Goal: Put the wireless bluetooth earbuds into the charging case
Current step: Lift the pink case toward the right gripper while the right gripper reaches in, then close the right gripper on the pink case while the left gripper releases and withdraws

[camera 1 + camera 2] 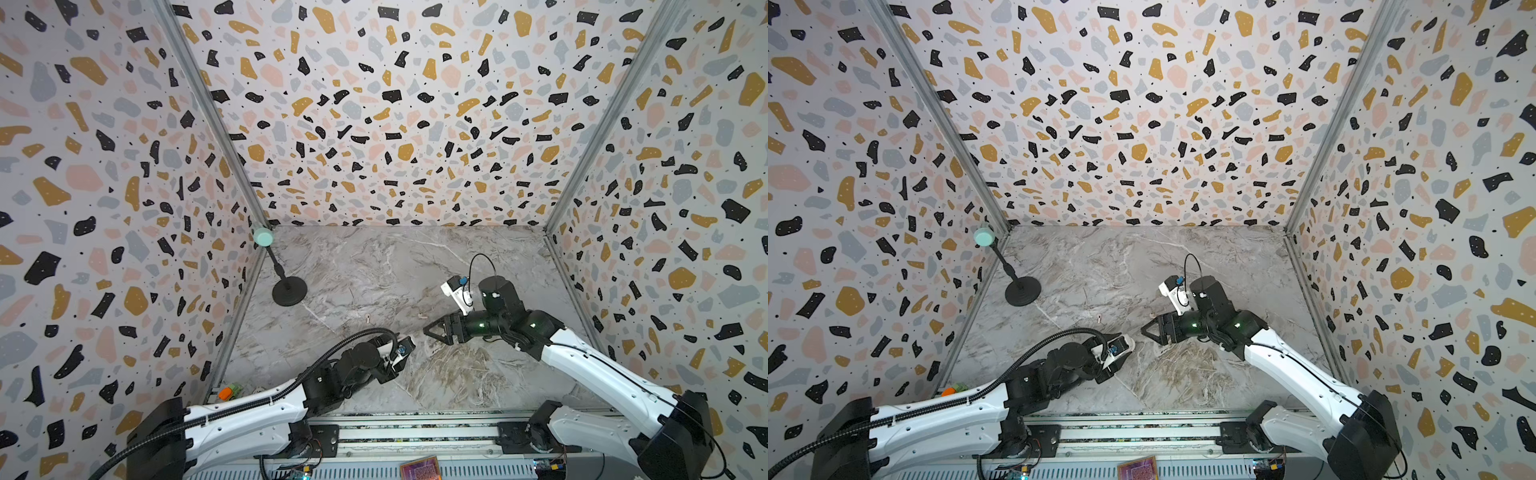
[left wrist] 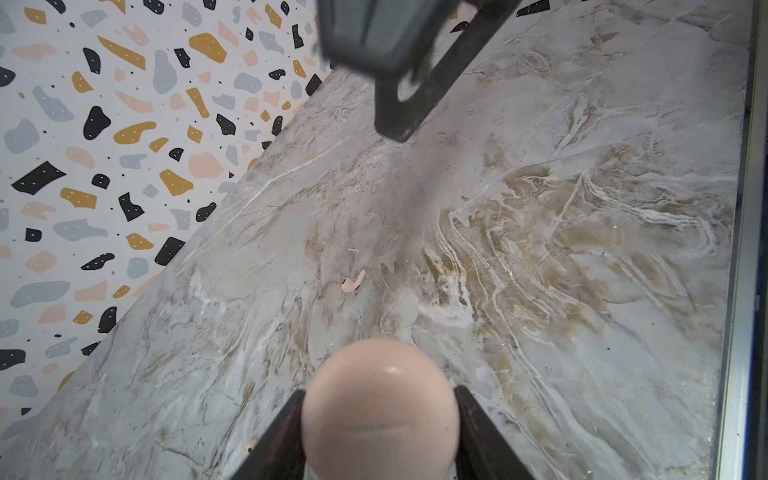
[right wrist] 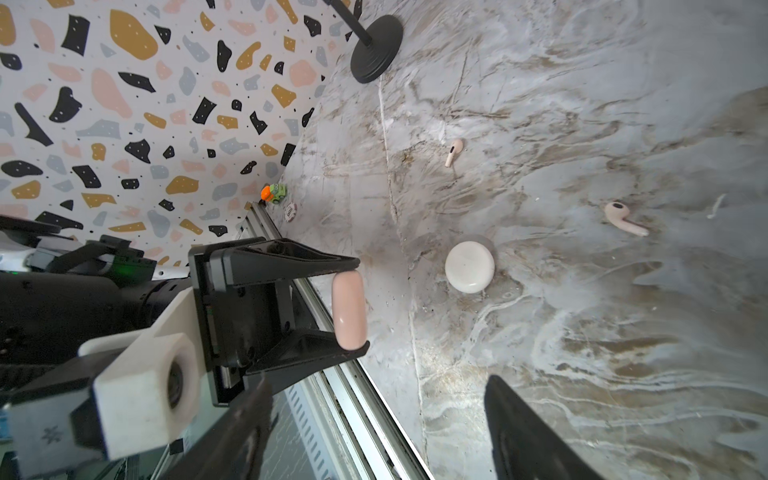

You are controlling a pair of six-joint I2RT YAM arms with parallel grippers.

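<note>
While the left hand (image 3: 360, 304) pinches the pink case (image 2: 380, 399), the right hand (image 3: 380, 382) stands spread and empty.

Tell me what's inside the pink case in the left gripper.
Nothing shows: the pink case, clamped in the left gripper, is closed along its seam, hiding its inside. Two pink earbuds lie outside on the table.

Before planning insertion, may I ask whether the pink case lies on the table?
No, the left end effector is gripping the pink case.
</note>
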